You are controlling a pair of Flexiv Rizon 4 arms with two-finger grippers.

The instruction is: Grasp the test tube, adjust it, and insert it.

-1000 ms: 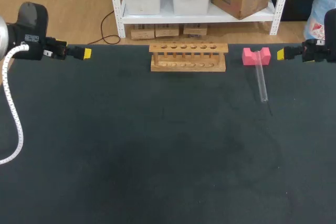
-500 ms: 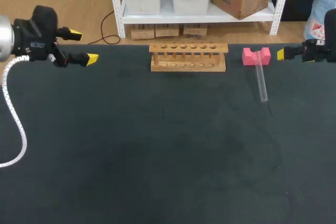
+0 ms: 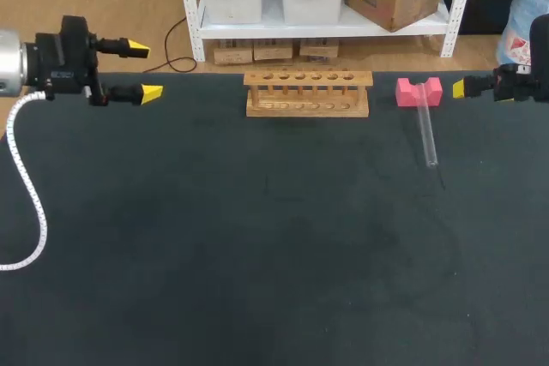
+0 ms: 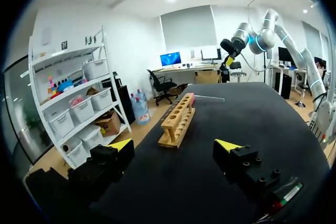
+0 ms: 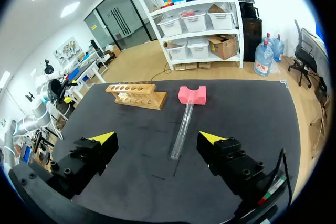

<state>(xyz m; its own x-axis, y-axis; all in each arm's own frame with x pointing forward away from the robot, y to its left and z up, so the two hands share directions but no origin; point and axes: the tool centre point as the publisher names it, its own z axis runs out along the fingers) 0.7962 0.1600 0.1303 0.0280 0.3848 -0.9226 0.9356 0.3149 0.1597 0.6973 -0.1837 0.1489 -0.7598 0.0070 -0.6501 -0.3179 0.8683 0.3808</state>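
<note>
Black tabletop (image 3: 257, 246) is carrying the test tube (image 3: 427, 135) on its side, far end resting on the pink block (image 3: 419, 90), long axis running back toward me. My right gripper (image 5: 156, 139) is hanging wide open and empty, the tube just ahead of it, so I judge this the nearer arm. My left gripper (image 3: 144, 70) is gaping empty too, well apart, beyond the wooden rack (image 3: 308, 93).

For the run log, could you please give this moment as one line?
left gripper open; right gripper open; test tube propped on pink block; wooden rack empty
</note>
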